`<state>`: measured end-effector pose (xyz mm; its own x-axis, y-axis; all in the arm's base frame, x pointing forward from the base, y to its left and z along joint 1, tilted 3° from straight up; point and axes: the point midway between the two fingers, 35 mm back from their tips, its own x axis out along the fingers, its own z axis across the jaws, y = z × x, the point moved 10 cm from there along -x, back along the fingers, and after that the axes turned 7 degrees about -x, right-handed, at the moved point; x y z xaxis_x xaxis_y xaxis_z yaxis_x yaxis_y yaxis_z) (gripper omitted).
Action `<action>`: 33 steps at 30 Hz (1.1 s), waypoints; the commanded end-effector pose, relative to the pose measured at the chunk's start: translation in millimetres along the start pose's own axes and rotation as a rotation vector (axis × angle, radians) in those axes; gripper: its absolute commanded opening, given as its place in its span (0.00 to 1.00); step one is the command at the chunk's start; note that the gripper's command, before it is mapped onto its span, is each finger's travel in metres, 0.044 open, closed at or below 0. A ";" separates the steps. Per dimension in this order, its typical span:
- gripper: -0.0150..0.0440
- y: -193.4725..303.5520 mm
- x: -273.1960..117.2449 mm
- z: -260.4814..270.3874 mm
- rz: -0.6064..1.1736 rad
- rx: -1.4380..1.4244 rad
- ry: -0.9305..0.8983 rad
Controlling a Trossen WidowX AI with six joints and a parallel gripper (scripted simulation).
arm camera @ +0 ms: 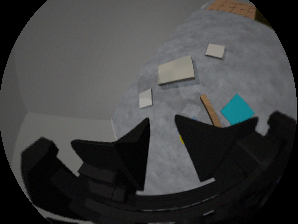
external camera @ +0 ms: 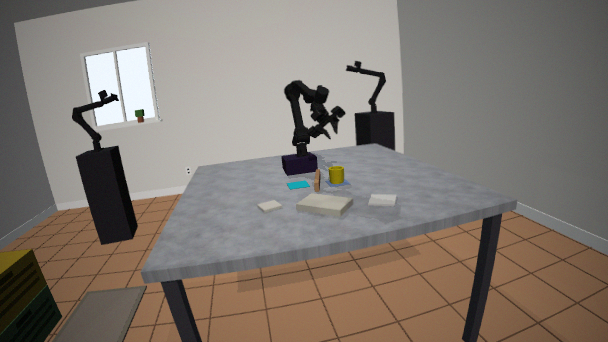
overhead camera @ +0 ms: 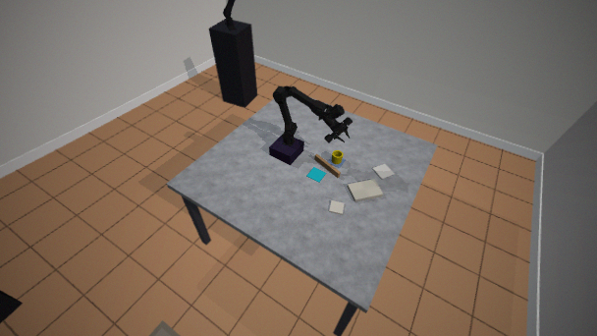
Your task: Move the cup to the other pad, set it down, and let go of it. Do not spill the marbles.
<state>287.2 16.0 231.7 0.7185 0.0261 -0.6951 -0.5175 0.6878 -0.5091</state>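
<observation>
Fingers half-parted, empty, above cup (overhead camera: 337, 157)

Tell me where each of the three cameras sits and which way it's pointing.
Top: high above a table corner, looking down at the table, the whole arm and the yellow cup.
Exterior: beside the table, low, facing the window wall; the arm stands behind the cup.
Wrist: on the arm, looking past its two dark fingers at the tabletop.
Shared: the teal pad appears in top and wrist views.
</observation>
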 end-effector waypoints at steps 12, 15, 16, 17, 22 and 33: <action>0.54 54.1 76.5 -12.1 0.307 0.788 0.790; 0.54 54.1 76.5 -12.1 0.307 0.788 0.790; 0.54 54.1 76.5 -12.1 0.307 0.788 0.790; 0.54 54.1 76.5 -12.1 0.307 0.788 0.790; 0.54 55.0 77.2 -10.2 0.307 0.788 0.790; 0.54 60.9 86.2 -15.9 0.307 0.788 0.790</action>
<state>310.7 48.2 138.7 -0.0170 -0.0020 -0.9999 0.0070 1.0000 -0.0021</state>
